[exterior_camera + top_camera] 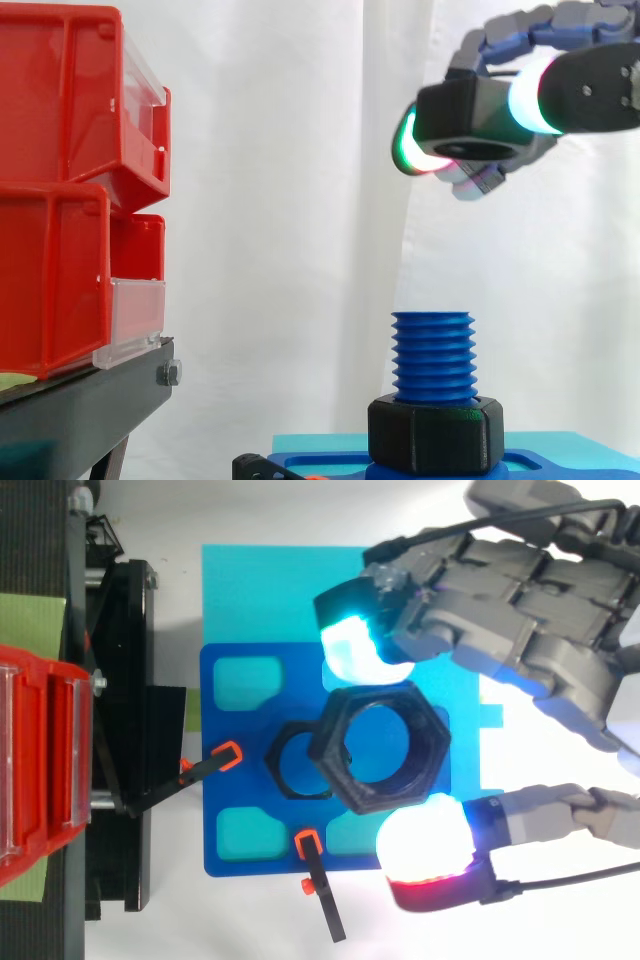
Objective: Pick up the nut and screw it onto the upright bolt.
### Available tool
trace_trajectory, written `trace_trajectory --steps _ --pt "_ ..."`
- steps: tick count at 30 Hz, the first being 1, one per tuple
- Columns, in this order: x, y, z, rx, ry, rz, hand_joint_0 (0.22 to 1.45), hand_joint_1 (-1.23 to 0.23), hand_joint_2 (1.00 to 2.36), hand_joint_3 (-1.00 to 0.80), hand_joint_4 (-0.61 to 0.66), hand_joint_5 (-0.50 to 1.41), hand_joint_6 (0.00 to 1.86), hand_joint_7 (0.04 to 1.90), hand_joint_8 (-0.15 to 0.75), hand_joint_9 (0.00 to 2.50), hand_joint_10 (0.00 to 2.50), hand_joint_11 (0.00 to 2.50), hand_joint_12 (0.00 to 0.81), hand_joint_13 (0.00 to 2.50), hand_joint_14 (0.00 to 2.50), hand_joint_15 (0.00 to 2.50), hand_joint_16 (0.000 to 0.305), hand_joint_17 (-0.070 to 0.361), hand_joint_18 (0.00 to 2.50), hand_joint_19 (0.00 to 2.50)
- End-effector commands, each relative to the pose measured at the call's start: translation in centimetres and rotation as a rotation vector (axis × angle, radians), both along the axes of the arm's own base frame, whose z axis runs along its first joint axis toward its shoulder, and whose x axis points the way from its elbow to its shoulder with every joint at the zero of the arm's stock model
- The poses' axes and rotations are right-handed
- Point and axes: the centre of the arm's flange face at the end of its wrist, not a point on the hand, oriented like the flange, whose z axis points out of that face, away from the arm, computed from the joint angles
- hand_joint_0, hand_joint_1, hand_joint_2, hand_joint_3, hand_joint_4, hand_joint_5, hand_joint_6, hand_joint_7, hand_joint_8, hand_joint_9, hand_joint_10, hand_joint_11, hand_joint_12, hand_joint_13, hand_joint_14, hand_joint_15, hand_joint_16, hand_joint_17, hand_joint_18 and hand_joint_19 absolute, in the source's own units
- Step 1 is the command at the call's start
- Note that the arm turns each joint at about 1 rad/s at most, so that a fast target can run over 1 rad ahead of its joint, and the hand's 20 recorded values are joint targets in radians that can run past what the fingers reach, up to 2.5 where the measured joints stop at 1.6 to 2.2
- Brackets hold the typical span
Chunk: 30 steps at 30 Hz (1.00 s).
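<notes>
Well above the bolt (433,358) and clear of it, a black six-sided nut (470,115), pinched in the hand (590,90) and hanging a touch right of the bolt's line in the side view. Gripped on opposite flanks by glowing pads: from above, a cyan-white one (350,645) on the far side and a white one edged in red (425,845) on the near side, with fingers curled in from the right edge. Carried roughly level, bore facing down. Below it, the bolt itself: blue, thick-threaded, upright, top bare. Around the bolt's foot, a second black six-sided collar (435,432), seated on a dark blue plate (240,780). Under that plate, a pale cyan sheet (260,590) reaching out beyond it on the far side. Close to the bolt's foot, two slim black clamps with orange tips (318,880), pointing in toward it across the plate. Far left of the bolt, stacked red bins (60,200) on a black stand (80,410). Behind the bolt, a white curtain (290,200).
</notes>
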Motion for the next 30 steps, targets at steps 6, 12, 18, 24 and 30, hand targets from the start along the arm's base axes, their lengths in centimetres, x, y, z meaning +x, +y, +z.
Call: trace_trajectory --steps 6,12,18,24,30 --pt "2.1 0.5 -2.4 -0.017 -0.024 0.010 0.51 -0.55 1.00 -0.50 0.26 -0.16 0.60 1.08 0.272 0.68 0.00 0.00 0.266 0.76 0.00 0.00 0.030 0.068 0.62 0.11" --pt "3.2 0.9 -3.9 -0.019 -0.020 0.025 0.51 -0.55 1.00 -0.50 0.25 -0.16 0.60 1.09 0.273 0.68 0.00 0.00 0.264 0.77 0.00 0.00 0.031 0.069 0.62 0.11" --pt "3.2 0.9 -4.7 -0.027 0.008 0.024 0.51 -0.54 1.00 -0.50 0.25 -0.16 0.60 1.09 0.273 0.69 0.00 0.00 0.264 0.78 0.00 0.00 0.031 0.069 0.64 0.12" --pt "2.7 0.7 -5.5 -0.036 0.069 0.028 0.52 -0.54 1.00 -0.50 0.25 -0.16 0.60 1.10 0.273 0.70 0.00 0.00 0.265 0.79 0.00 0.00 0.031 0.069 0.64 0.12" --pt "2.6 0.7 -5.6 -0.036 0.085 0.029 0.52 -0.54 1.00 -0.50 0.25 -0.16 0.60 1.10 0.272 0.70 0.00 0.00 0.264 0.79 0.00 0.01 0.031 0.070 0.64 0.12"
